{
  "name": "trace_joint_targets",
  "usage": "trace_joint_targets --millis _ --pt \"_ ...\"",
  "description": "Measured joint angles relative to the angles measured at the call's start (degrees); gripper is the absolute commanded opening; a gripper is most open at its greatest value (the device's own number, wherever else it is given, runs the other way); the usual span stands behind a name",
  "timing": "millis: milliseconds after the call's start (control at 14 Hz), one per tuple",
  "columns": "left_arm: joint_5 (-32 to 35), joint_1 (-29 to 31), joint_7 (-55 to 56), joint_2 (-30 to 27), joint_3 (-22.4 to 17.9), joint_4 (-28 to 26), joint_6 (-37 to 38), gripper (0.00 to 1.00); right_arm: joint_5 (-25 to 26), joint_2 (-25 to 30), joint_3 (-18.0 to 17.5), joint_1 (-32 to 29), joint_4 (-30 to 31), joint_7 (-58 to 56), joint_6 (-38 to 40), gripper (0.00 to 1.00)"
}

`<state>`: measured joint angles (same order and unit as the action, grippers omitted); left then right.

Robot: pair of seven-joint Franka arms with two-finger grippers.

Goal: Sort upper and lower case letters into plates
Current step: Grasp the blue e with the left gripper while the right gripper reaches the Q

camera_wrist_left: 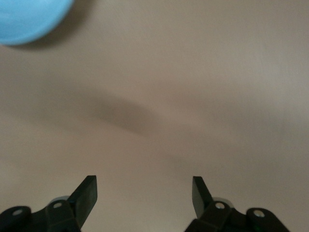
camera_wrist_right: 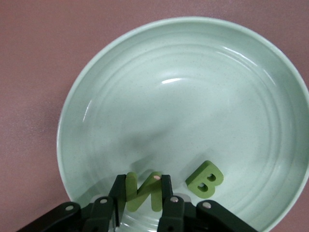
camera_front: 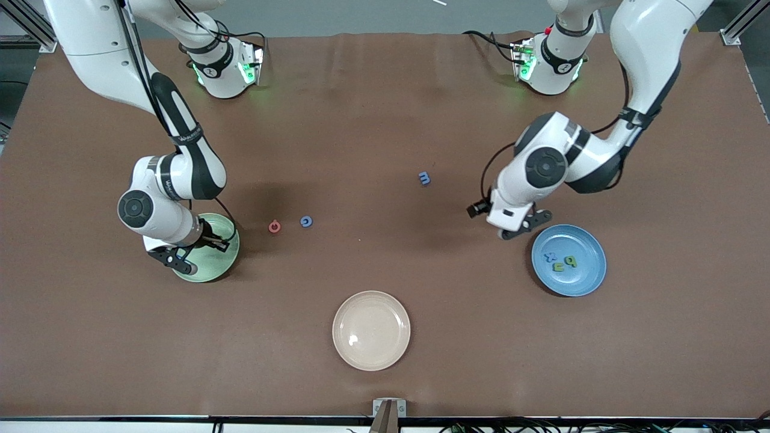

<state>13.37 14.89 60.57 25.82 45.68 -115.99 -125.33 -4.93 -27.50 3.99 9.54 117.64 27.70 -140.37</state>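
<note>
My right gripper (camera_front: 201, 248) hangs low over the pale mint green plate (camera_front: 212, 272), shut on a green letter N (camera_wrist_right: 144, 191). A green letter B (camera_wrist_right: 204, 179) lies in that mint plate (camera_wrist_right: 193, 96) beside my right gripper (camera_wrist_right: 142, 181). The blue plate (camera_front: 582, 278) at the left arm's end holds a green p (camera_front: 569, 261), a blue x (camera_front: 549, 257) and a small green letter (camera_front: 558, 267). My left gripper (camera_front: 524, 224) is over bare table beside the blue plate (camera_wrist_left: 24, 19). The left gripper (camera_wrist_left: 145, 186) is open with nothing between its fingers.
A blue m (camera_front: 425, 178) lies mid-table. A red letter (camera_front: 274, 227) and a blue letter (camera_front: 306, 221) lie side by side near the mint plate. A cream-beige plate (camera_front: 371, 330) sits nearer the front camera, with nothing in it.
</note>
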Motion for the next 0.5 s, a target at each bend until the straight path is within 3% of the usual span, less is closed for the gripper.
trace_joint_targets --millis 214,499 --pt "0.0 -3.2 3.9 0.4 1.4 -4.2 -6.4 0.82 0.0 0.1 0.1 0.0 -0.2 -1.5 0.5 1.0" --pt "0.0 -9.4 10.2 3.3 1.3 -6.1 -11.4 0.76 -0.5 1.2 -0.6 0.6 -5.4 -0.4 10.2 1.0"
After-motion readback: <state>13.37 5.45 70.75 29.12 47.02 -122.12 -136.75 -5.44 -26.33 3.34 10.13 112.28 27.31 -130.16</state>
